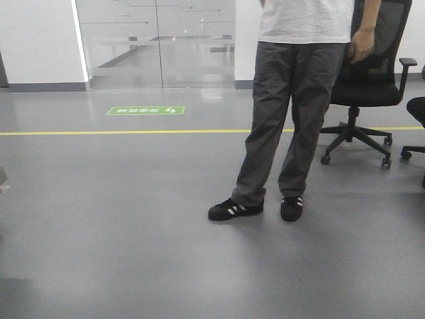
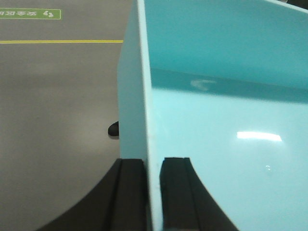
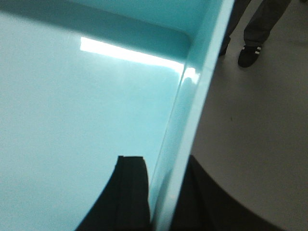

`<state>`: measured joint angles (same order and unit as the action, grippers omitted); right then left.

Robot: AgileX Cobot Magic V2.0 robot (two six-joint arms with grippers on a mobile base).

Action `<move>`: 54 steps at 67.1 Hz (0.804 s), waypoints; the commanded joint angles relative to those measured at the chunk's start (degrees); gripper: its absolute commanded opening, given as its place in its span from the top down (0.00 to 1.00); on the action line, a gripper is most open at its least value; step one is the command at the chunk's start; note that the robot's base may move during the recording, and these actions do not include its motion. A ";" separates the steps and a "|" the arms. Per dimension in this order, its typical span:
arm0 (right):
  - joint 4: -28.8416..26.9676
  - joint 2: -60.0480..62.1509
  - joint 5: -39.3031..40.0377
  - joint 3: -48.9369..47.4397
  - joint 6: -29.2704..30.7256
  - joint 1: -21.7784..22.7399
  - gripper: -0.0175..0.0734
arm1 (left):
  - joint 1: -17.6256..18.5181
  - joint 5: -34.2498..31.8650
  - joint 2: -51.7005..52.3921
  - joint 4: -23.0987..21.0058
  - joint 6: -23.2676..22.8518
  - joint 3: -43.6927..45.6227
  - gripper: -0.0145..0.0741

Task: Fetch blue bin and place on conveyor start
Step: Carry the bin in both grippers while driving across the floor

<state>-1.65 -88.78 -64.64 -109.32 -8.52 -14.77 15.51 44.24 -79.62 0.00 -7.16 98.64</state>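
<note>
The blue bin [image 2: 221, 120] is a pale turquoise tub, and its glossy inside fills both wrist views. My left gripper [image 2: 153, 161] is shut on the bin's left wall, one black finger outside and one inside. In the right wrist view the blue bin [image 3: 86, 106] has its right wall pinched by my right gripper [image 3: 166, 161], again with a finger on each side. The bin hangs above the grey floor. The front view shows neither the bin nor the grippers. The conveyor start is out of view.
A person [image 1: 292, 106] in grey trousers and black shoes stands just ahead to the right. A black office chair [image 1: 372, 73] is behind them. A yellow floor line [image 1: 119, 132], a green floor sign [image 1: 146, 110] and glass doors [image 1: 156, 40] lie farther off.
</note>
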 commanded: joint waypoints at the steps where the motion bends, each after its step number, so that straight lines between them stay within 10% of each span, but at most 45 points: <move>1: 1.65 0.37 0.82 -0.38 1.96 0.37 0.98 | 0.15 -4.44 0.98 -0.90 -0.13 0.51 0.96; 54: 1.65 0.37 0.82 -0.38 1.96 0.37 0.98 | 0.15 -4.44 0.98 -0.90 -0.13 0.51 0.96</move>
<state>-1.65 -88.78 -64.64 -109.32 -8.62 -14.77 15.51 44.24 -79.62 0.00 -7.16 98.64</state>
